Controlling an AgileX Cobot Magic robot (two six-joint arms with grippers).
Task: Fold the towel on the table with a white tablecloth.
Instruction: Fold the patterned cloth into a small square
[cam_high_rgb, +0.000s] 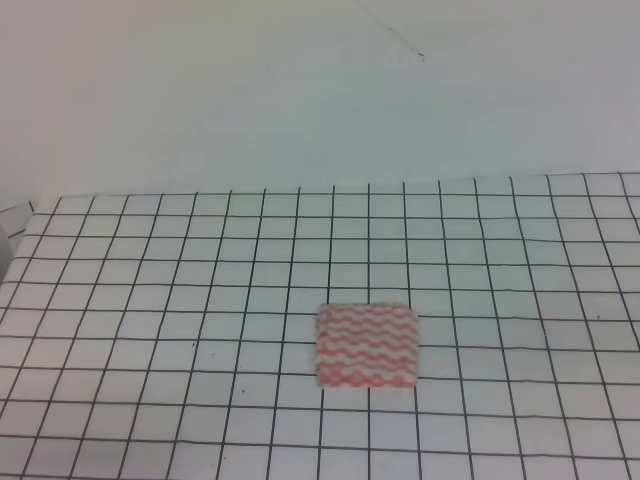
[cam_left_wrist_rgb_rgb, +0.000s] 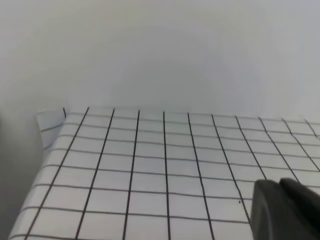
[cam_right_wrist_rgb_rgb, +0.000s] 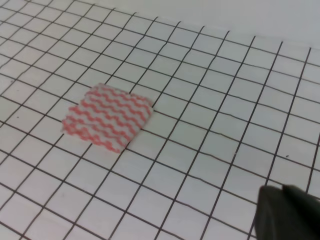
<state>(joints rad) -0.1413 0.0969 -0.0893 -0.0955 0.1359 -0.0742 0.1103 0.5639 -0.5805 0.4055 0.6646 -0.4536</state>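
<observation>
The towel (cam_high_rgb: 367, 346) lies flat on the gridded tabletop (cam_high_rgb: 150, 300), near centre. Whether either pincer is open or closed cannot be told.

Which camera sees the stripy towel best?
The right wrist view: the towel looks big and sharp there, with clear wavy pink stripes. The high view shows the whole towel too, but smaller and blurrier. The left wrist view shows no towel, only tablecloth.

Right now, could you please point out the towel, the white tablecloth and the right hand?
towel (cam_high_rgb: 367, 346), exterior high view, middle of the striped cloth.
white tablecloth (cam_high_rgb: 150, 300), exterior high view, bare grid square.
right hand (cam_right_wrist_rgb_rgb: 287, 212), right wrist view, dark tip.
</observation>
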